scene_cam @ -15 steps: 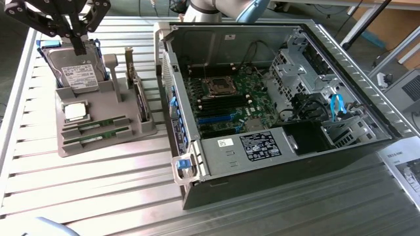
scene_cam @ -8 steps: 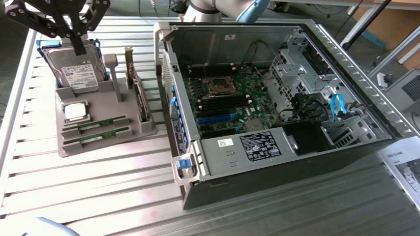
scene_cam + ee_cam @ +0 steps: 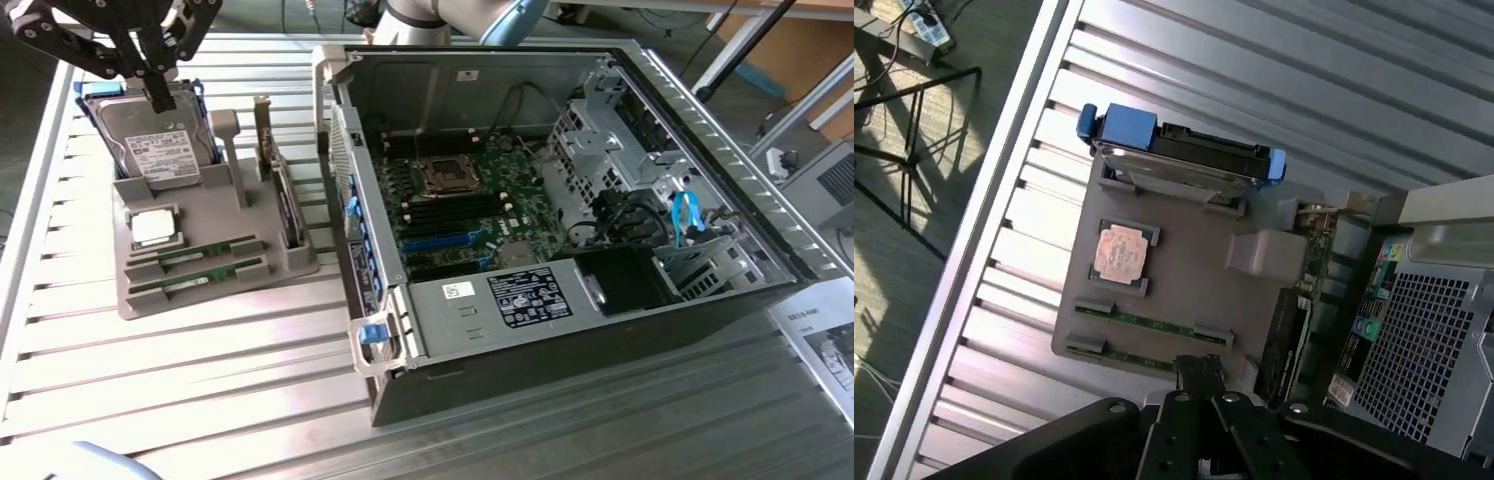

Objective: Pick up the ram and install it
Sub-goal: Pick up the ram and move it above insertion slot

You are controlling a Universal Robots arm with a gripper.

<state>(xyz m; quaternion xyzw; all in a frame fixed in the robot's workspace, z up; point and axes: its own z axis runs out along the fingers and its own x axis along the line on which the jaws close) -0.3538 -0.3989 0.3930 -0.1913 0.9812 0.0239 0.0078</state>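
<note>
Two ram sticks, thin green boards, lie side by side in slots at the front of a grey holder [image 3: 220, 215]: one ram [image 3: 208, 250] and the other [image 3: 198, 277]. In the wrist view they are the ram [image 3: 1154, 322] and its twin [image 3: 1144, 354]. My gripper [image 3: 160, 102] hangs high above the front of the holder, fingers shut with nothing between them. In the wrist view the gripper [image 3: 1199, 368] points down near the ram sticks' end. The open computer case [image 3: 747, 235] shows the motherboard [image 3: 461, 195] with its black memory slots.
A square silver processor [image 3: 154, 228] sits on the holder between drive and ram. A card [image 3: 287, 200] stands upright at the holder's side nearest the case. The slatted metal table [image 3: 200, 380] extends toward the front. Papers [image 3: 821, 340] lie at the exterior view's right.
</note>
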